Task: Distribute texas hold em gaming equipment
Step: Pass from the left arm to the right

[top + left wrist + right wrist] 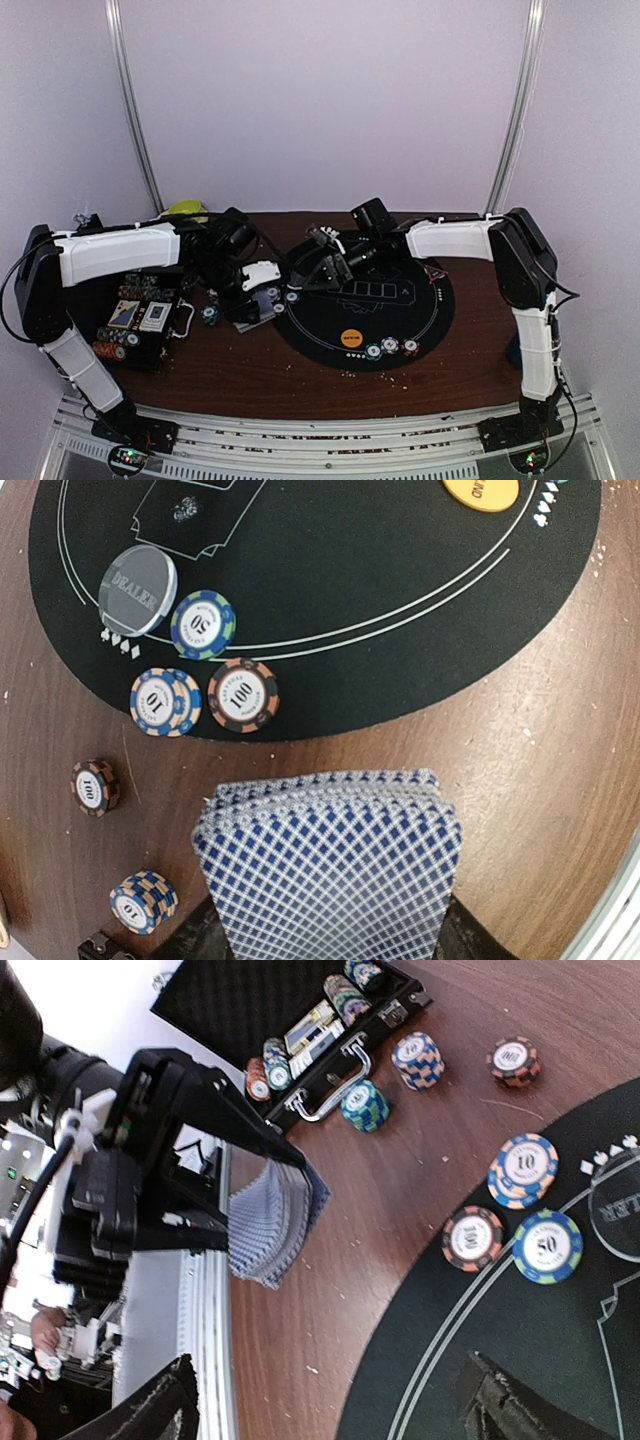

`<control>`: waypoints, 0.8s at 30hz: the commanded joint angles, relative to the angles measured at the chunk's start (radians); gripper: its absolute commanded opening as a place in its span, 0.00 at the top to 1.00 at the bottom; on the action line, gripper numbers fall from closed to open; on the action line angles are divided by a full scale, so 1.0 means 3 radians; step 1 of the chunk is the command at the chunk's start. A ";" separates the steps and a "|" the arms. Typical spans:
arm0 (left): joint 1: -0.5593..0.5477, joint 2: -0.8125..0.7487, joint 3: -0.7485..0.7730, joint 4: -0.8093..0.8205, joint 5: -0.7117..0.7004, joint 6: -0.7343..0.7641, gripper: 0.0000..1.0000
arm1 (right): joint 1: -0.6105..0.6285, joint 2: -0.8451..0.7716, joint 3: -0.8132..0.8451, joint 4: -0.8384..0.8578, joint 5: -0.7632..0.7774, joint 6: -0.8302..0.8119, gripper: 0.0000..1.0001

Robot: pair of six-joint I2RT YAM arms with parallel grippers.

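Left gripper (pixel 250 1195) clamps a splayed card deck (pixel 330 870) left of the mat (pixel 400 600); right gripper (pixel 330 1405) gapes wide, empty. Risk: pulling one card drags several, and the deck spills onto the chips (pixel 243 695).

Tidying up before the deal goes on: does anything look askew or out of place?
The deck in the left tool is splayed, its edges stepped rather than squared. The 10 chips at the edge of the mat lie offset, not stacked true.
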State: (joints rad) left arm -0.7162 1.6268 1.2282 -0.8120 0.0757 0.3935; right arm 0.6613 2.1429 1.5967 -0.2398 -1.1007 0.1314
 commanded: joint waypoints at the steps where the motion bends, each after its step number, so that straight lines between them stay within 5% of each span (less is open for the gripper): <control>1: -0.0032 -0.0030 0.0115 0.0022 0.0101 0.0033 0.72 | 0.0059 0.0098 -0.0046 0.0560 -0.0222 0.0555 0.09; 6: -0.0037 -0.0062 0.0128 0.0022 0.0138 0.0028 0.72 | 0.0099 0.0209 -0.0107 0.1237 -0.0228 0.1306 0.04; 18: -0.0087 -0.0128 0.0205 0.0020 0.0188 -0.0002 0.72 | 0.0268 0.0451 -0.0209 0.2198 -0.0363 0.2222 0.09; 22: -0.0100 -0.0154 0.0207 0.0017 0.0183 -0.0017 0.72 | 0.0342 0.0663 -0.0251 0.3472 -0.0482 0.3221 0.11; 24: -0.0105 -0.0176 0.0197 0.0020 0.0187 -0.0018 0.72 | 0.0378 0.0749 -0.0346 0.4443 -0.0487 0.3862 0.00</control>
State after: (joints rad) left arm -0.7399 1.6218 1.2572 -0.8177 0.1131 0.3923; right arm 0.7490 2.3165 1.5372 0.5488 -1.2057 0.9058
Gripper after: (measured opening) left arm 0.590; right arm 0.936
